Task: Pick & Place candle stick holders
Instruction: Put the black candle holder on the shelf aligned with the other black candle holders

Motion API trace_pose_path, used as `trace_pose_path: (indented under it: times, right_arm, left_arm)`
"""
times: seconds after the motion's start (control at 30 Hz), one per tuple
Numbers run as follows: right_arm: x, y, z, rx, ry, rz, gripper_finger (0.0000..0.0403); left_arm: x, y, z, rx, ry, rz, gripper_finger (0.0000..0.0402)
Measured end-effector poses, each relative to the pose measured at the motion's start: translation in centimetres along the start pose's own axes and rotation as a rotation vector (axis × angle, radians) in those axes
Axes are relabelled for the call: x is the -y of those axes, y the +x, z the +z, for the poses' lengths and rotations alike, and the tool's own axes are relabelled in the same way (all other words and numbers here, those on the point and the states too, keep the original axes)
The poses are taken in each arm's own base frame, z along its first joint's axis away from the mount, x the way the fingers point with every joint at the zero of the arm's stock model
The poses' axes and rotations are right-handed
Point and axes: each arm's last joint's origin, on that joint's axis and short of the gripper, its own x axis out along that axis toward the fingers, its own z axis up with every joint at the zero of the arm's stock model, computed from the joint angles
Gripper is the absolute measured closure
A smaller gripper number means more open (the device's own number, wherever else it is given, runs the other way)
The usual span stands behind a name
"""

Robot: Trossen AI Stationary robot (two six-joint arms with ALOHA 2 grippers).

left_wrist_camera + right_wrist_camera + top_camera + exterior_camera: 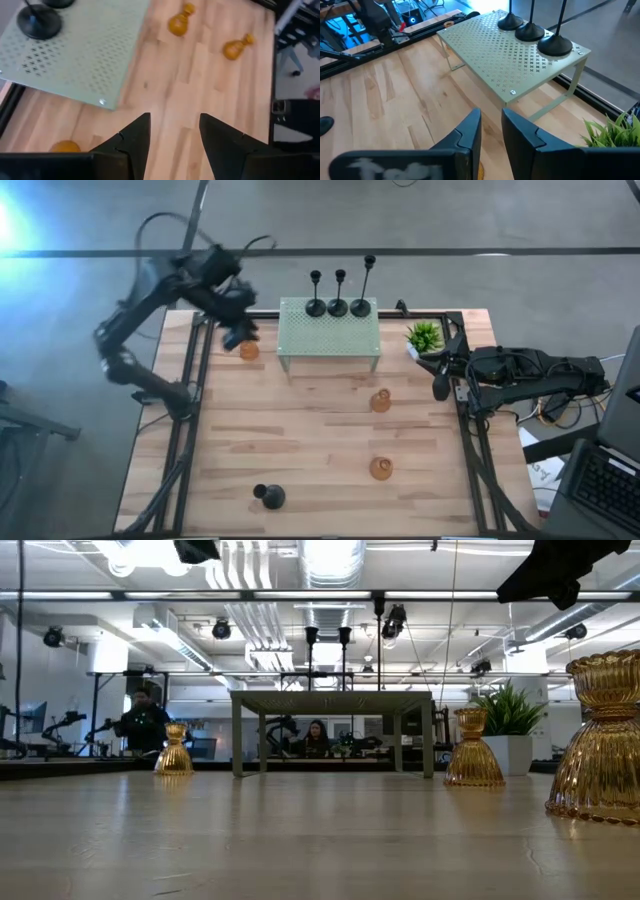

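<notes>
Three black holders stand on the green perforated shelf, a fourth near the table's front. Left gripper hangs spread above an amber glass holder (ribbed, breakable, best pinched at the neck); right gripper waits nearly closed, empty

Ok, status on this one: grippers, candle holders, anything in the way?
Left gripper open, empty, above the amber holder left of the shelf. Right gripper near the plant, empty. Three black holders shelved. Nothing blocking.

open fingers over table — amber holders beyond.
</notes>
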Motion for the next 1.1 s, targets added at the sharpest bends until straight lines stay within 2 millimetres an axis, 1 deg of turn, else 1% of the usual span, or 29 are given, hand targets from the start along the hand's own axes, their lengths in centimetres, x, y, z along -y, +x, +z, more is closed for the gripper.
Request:
trace_pose_path:
  times: [0.1,0.17,0.27,0.33,0.43,0.53,0.63,0.7,0.8,0.9,1.0,1.1]
  right_arm:
    - [0.0,0.0,0.0,0.000,0.000,0.000,0.0332]
    - [0.0,0.0,0.0,0.000,0.000,0.000,0.0328]
    - [0.0,0.0,0.0,0.000,0.000,0.000,0.0323]
    - [0.0,0.0,0.0,0.000,0.000,0.000,0.0319]
    - [0.0,0.0,0.0,0.000,0.000,0.000,0.0315]
    - [0.0,0.0,0.0,0.000,-0.001,0.000,0.0311]
    - [0.0,0.0,0.0,0.000,0.000,0.000,0.0309]
    - [0.0,0.0,0.0,0.000,0.000,0.000,0.0311]
    - [0.0,0.0,0.0,0.000,0.000,0.000,0.0317]
    - [0.0,0.0,0.0,0.000,0.000,0.000,0.0323]
    - [0.0,0.0,0.0,0.000,0.000,0.000,0.0329]
    - [0.0,0.0,0.0,0.000,0.000,0.000,0.0334]
  left_arm:
    - [2.5,-1.2,-2.4,0.017,0.025,-0.001,0.0233]
    - [3.8,-1.3,-4.0,0.019,0.025,-0.003,0.0236]
    - [5.4,-0.6,-6.4,0.000,0.025,-0.028,0.0237]
    - [6.2,0.4,-8.1,-0.029,0.042,-0.043,0.0237]
    - [7.2,2.7,-10.4,-0.088,0.128,-0.054,0.0237]
    - [8.2,5.5,-12.5,-0.147,0.222,-0.098,0.0237]
    - [9.0,8.5,-14.5,-0.157,0.303,-0.147,0.0236]
    - [9.4,10.5,-15.5,-0.130,0.337,-0.169,0.0236]
    - [9.8,13.3,-16.7,-0.063,0.368,-0.216,0.0236]
    - [10.0,15.4,-17.3,0.025,0.383,-0.257,0.0237]
    - [9.8,17.0,-18.0,0.069,0.384,-0.273,0.0236]
    - [9.5,18.0,-18.7,0.083,0.382,-0.280,0.0236]
